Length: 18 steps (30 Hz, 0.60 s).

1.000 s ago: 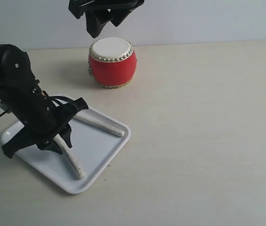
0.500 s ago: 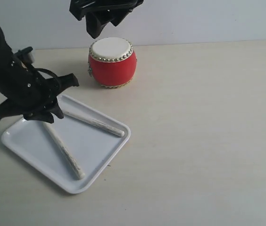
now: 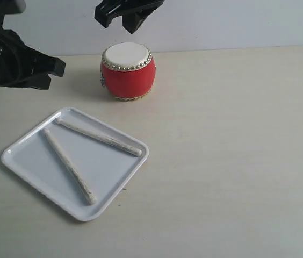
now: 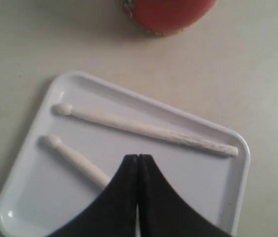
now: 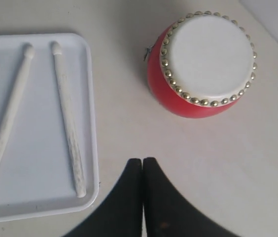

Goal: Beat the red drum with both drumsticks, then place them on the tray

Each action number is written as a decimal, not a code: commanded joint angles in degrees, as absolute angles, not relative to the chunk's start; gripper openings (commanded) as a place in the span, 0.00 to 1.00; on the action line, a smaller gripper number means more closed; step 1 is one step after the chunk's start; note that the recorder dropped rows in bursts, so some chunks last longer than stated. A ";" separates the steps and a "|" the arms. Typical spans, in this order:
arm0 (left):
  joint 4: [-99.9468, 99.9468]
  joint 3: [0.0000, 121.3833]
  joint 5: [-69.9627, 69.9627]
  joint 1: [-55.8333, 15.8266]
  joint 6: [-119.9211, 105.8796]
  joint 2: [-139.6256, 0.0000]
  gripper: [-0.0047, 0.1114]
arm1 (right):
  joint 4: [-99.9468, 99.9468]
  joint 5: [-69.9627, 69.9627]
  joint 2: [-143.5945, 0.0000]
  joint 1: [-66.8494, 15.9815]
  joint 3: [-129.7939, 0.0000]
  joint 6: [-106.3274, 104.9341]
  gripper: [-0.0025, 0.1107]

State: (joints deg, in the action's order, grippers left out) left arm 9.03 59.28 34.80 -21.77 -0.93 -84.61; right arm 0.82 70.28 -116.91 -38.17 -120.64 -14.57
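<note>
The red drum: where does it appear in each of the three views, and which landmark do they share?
Exterior view: the red drum stands whole, beyond the tray.
Left wrist view: only its red body, cut by the picture's edge, beyond the tray.
Right wrist view: whole, seen from above, beside the tray.
Shared landmark: the tray holding both drumsticks.

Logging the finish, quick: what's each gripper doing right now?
Left gripper: closed, holding nothing.
Right gripper: closed, holding nothing.

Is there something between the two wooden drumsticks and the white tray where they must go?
Nothing visible. Both pale wooden drumsticks already lie inside the flat white plastic tray, and the red barrel-shaped drum stands apart from it.
</note>
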 commanded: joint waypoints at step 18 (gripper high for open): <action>0.00 42.25 12.70 -21.61 -2.54 -58.64 0.04 | 3.90 69.96 -112.93 -36.72 -120.88 -19.23 0.02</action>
